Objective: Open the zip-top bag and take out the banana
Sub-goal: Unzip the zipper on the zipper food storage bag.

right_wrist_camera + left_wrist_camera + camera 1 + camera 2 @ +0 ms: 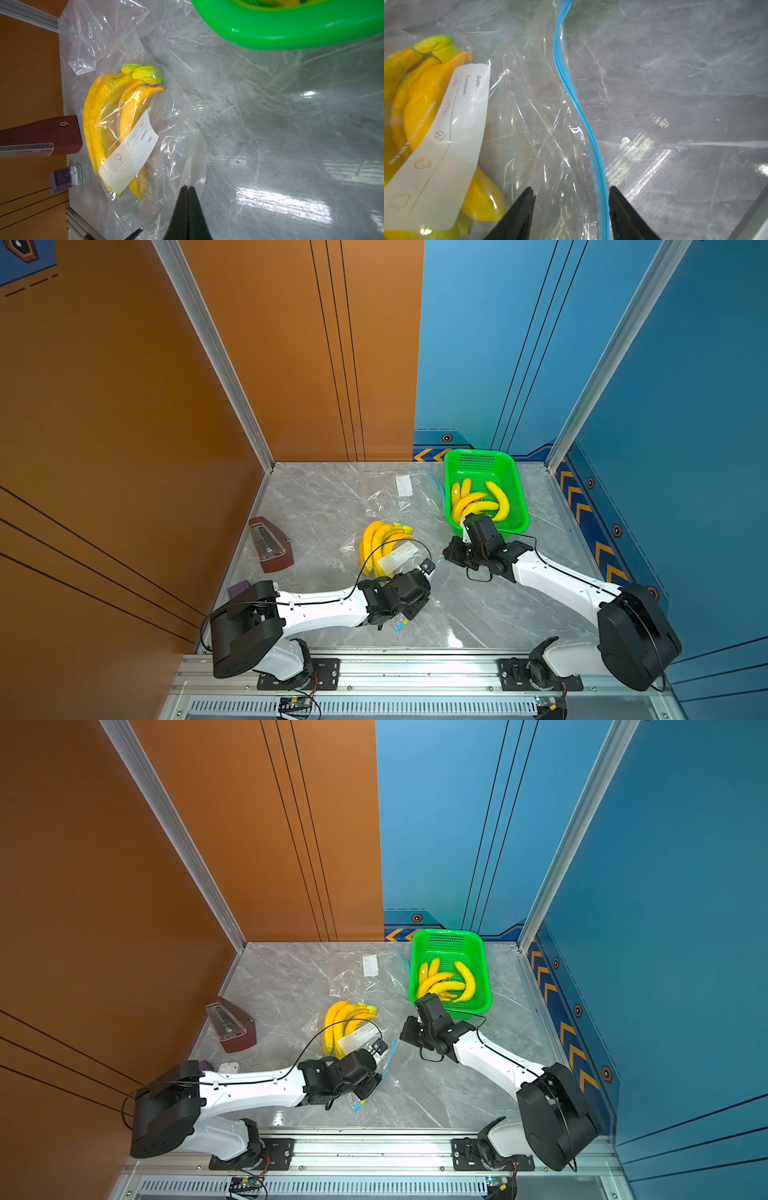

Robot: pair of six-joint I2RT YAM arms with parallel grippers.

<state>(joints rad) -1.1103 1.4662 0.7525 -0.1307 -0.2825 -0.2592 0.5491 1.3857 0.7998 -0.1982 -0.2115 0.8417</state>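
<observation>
The clear zip-top bag [399, 558] [361, 1038] lies mid-table with a yellow banana bunch [380, 541] [343, 1021] [108, 116] inside, under its white label. My left gripper [415, 608] [572, 188] is open at the bag's near end. Its jaws stand apart on either side of the blue zip strip [564, 83] and loose film, gripping nothing. My right gripper [444, 558] [188, 187] is shut on the bag's edge film at the bag's right side, with the film drawn up to its tips.
A green basket [446, 489] [291, 31] with several loose bananas [473, 502] stands at the back right, just behind my right wrist. An empty clear bag [399, 493] lies behind the filled one. A brown wedge-shaped case [270, 545] and a purple block [239, 589] sit at the left.
</observation>
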